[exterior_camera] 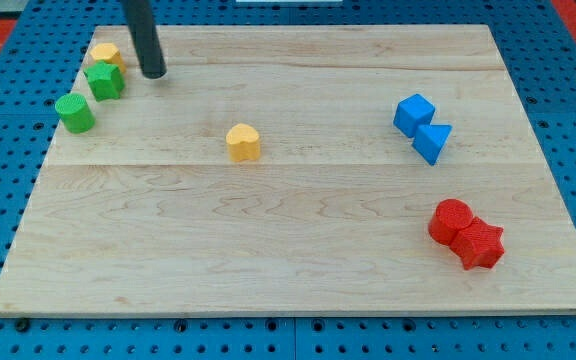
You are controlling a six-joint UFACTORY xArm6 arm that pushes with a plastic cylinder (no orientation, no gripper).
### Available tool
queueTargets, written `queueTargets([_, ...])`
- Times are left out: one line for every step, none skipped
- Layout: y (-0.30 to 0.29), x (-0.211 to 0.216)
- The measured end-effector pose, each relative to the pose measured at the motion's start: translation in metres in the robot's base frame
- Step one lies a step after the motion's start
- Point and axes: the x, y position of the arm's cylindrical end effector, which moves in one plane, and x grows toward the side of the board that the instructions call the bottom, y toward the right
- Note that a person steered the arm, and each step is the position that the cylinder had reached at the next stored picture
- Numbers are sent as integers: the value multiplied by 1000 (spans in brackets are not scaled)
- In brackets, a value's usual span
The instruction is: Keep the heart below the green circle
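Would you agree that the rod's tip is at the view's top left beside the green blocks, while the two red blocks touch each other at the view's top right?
Not quite: the red blocks sit at the view's bottom right, not the top right, as the camera view shows. They do touch each other. The rest holds: my tip is at the view's top left, just right of the green star-like block, with the green circle nearby.

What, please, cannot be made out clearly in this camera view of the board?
- Yellow block behind the green star-like block, at the view's top left: partly hidden; shape unclear.
- Dark rod: upper part cut off by the top edge; my tip shows.
- Yellow block mid-board: too small to confirm a heart.
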Motion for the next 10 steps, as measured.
queueTargets([-30,-2])
queueTargets([-32,2])
queueTargets([-32,17])
queueTargets([-31,30])
queueTargets([30,38])
queueTargets([146,44])
queueTargets([195,97])
queueTargets([160,124])
queueTargets([69,109])
queueTargets([0,106])
